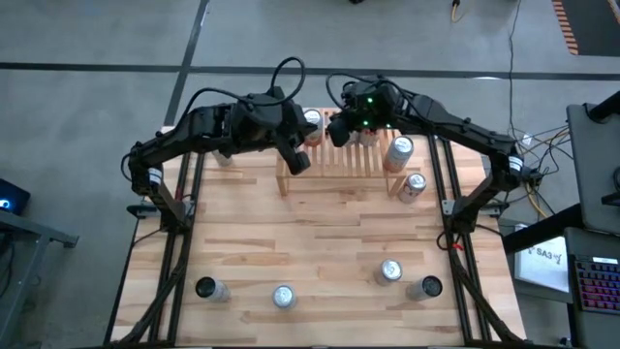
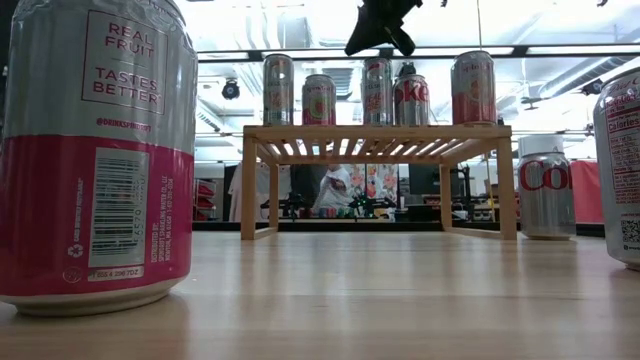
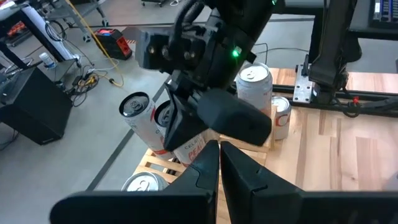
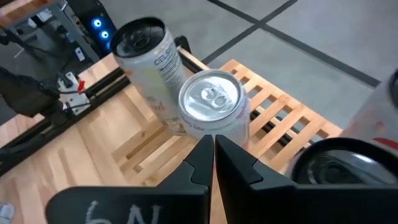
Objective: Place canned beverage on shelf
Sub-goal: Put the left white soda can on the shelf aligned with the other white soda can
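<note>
The light wooden shelf (image 1: pixel 334 165) stands at the table's far middle and carries several upright cans in a row (image 2: pixel 378 90). In the high view one of them shows near the left end (image 1: pixel 312 121) and one at the right end (image 1: pixel 399 150). My right gripper (image 1: pixel 339 131) hovers shut and empty just above the shelf's cans (image 2: pixel 375 30), over a silver can top (image 4: pixel 210 99). My left gripper (image 1: pixel 295 160) is shut and empty (image 3: pixel 219 152) above the shelf's near left part.
A silver cola can (image 2: pixel 545 195) (image 1: pixel 414 186) stands on the table right of the shelf. Several more cans stand near the table's front edge (image 1: pixel 208 288), (image 1: pixel 282 296), (image 1: pixel 389 272), (image 1: pixel 426 287). Bare tabletop (image 1: pixel 310 233) lies between them and the shelf.
</note>
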Controlling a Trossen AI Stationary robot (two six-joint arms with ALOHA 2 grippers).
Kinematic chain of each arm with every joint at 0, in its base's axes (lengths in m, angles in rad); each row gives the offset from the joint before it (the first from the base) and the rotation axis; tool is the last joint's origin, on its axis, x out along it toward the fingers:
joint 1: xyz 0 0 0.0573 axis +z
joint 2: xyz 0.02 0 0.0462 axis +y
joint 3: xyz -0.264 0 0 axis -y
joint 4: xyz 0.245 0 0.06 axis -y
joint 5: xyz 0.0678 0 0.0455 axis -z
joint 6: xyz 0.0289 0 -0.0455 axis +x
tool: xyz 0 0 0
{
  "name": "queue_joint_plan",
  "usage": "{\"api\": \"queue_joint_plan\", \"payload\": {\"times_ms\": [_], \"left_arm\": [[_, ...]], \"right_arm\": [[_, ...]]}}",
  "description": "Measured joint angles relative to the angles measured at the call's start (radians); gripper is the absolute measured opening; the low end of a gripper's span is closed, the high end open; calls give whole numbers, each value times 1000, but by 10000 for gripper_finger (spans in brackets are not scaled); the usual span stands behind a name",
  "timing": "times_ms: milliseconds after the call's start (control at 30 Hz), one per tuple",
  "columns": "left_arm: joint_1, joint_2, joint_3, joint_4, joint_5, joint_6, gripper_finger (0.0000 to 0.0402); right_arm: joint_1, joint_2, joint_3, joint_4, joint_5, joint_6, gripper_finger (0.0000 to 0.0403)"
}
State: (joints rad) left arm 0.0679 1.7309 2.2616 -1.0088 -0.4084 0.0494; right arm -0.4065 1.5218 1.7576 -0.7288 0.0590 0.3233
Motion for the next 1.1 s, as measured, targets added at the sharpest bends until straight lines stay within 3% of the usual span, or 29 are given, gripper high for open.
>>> {"api": "queue_joint_plan", "payload": {"times_ms": [533, 1100], "left_arm": [[-13, 0, 0, 24, 0, -10, 0], [-13, 1, 0, 13, -1, -9, 0]], "right_arm": [[0, 16, 0, -67, 124, -28, 9], [0, 9, 0, -105, 159, -29, 9]]}}
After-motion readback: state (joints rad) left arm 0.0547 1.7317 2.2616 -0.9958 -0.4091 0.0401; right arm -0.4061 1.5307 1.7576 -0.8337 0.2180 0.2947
